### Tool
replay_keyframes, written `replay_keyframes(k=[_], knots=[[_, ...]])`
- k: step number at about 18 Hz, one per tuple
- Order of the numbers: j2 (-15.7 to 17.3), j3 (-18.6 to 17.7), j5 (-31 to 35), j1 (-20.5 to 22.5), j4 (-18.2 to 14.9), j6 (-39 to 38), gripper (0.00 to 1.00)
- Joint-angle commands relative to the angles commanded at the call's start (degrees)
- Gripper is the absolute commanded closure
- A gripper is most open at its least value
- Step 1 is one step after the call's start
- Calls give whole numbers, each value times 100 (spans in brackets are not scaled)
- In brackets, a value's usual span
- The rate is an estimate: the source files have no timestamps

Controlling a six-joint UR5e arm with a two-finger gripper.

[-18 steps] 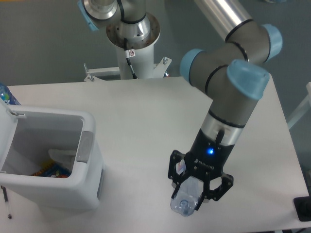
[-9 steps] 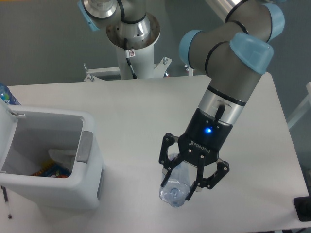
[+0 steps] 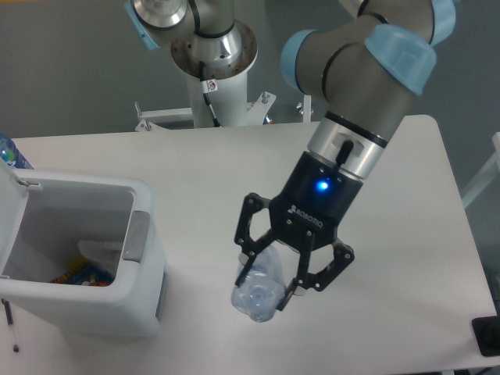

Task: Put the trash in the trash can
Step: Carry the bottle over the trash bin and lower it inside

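Observation:
My gripper is shut on the clear crinkled plastic water bottle, which hangs above the white table, its lower end pointing down and left. The trash can, a large white bin with a grey handle panel, stands at the left with its lid swung open. Inside it lie a pale wrapper-like piece and some colourful scraps. The gripper and bottle are to the right of the bin, a short gap from its side wall.
The arm's base column rises at the back centre of the table. A blue-capped bottle peeks in at the far left edge behind the bin. A dark object sits at the lower right corner.
The gripper has lifted the bottle higher and carried it left, toward the bin, over the last second.

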Motion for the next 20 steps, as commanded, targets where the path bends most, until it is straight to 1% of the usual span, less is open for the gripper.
replay_keyframes(k=[4, 9, 12, 15, 20], knots=[[27, 211, -334, -18, 0, -229, 55], [53, 668, -554, -27, 9, -369, 55], [62, 870, -764, -97, 9, -641, 55], [97, 888, -950, -228, 9, -668, 55], [123, 836, -941, -693, 9, -695, 55]])
